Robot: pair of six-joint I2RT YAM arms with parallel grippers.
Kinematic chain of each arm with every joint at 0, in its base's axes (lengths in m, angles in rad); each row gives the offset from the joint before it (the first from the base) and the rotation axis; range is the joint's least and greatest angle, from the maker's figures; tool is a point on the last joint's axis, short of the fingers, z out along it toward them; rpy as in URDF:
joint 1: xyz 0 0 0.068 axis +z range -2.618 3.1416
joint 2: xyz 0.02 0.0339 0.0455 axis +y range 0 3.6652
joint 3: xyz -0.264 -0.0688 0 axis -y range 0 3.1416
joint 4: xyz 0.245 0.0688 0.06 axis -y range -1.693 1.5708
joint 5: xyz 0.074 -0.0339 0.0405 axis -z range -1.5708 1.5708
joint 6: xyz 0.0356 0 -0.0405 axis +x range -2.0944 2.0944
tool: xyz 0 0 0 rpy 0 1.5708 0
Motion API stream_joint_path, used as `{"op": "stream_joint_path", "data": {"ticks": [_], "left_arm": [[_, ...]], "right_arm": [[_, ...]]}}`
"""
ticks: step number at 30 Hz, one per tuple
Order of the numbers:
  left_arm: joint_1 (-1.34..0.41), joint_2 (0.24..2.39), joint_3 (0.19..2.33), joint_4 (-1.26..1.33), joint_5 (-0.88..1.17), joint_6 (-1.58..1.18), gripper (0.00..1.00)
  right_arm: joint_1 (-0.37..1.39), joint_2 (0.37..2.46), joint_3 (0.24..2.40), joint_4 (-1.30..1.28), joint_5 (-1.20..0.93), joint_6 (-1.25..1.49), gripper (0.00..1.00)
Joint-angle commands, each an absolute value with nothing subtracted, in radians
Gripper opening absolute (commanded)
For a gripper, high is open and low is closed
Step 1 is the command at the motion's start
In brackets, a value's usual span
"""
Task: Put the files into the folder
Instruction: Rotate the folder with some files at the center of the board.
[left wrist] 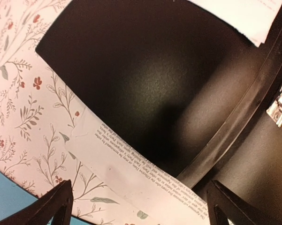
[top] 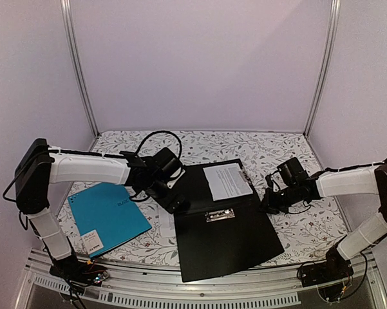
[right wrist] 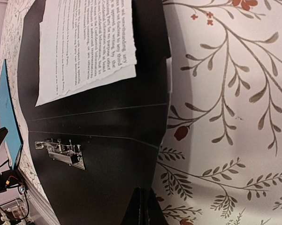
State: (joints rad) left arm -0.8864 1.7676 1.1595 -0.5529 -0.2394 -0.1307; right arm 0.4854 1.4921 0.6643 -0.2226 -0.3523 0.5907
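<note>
The black folder (top: 232, 248) lies open on the table, with its silver clip (top: 220, 215) at the middle. One printed white sheet (top: 227, 180) lies on its far half and also shows in the right wrist view (right wrist: 84, 47). A second printed sheet (left wrist: 131, 173) sticks out from under the folder's left edge (left wrist: 145, 93). My left gripper (top: 174, 203) hangs open over that sheet, its fingers (left wrist: 56, 206) either side of it. My right gripper (top: 267, 205) is shut, its fingertips (right wrist: 143, 208) at the folder's right edge (right wrist: 162, 122).
A teal-blue folder (top: 108, 215) lies closed at the near left, its corner showing in the left wrist view (left wrist: 9, 197). The floral tablecloth (top: 309, 225) covers the table. White walls and metal posts enclose the back and sides.
</note>
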Motion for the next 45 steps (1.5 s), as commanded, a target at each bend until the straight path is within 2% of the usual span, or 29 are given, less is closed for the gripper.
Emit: {"op": "stream_joint_path", "data": {"ticks": [1, 7, 10, 23, 32, 40, 45], "left_arm": [[-0.874, 1.721, 1.157, -0.510, -0.165, -0.230, 1.00], [-0.876, 1.756, 1.200, -0.453, 0.113, -0.380, 1.00], [-0.880, 1.815, 1.241, -0.427, 0.201, -0.464, 0.93], [-0.885, 2.125, 1.567, -0.492, 0.279, -0.520, 0.58], [-0.874, 2.207, 1.643, -0.535, 0.262, -0.530, 0.46], [-0.860, 2.234, 1.650, -0.512, 0.277, -0.549, 0.30], [-0.838, 2.237, 1.651, -0.507, 0.274, -0.553, 0.28]], "right_arm": [[0.527, 1.409, 0.582, -0.092, -0.157, 0.747, 0.00], [0.575, 1.325, 0.493, -0.050, -0.032, 0.855, 0.00], [0.602, 1.281, 0.454, -0.017, 0.024, 0.919, 0.00], [0.609, 1.376, 0.468, 0.056, -0.051, 0.918, 0.00], [0.610, 1.386, 0.470, 0.060, -0.058, 0.902, 0.00], [0.609, 1.395, 0.463, 0.072, -0.070, 0.899, 0.00], [0.610, 1.403, 0.462, 0.077, -0.075, 0.898, 0.00]]}}
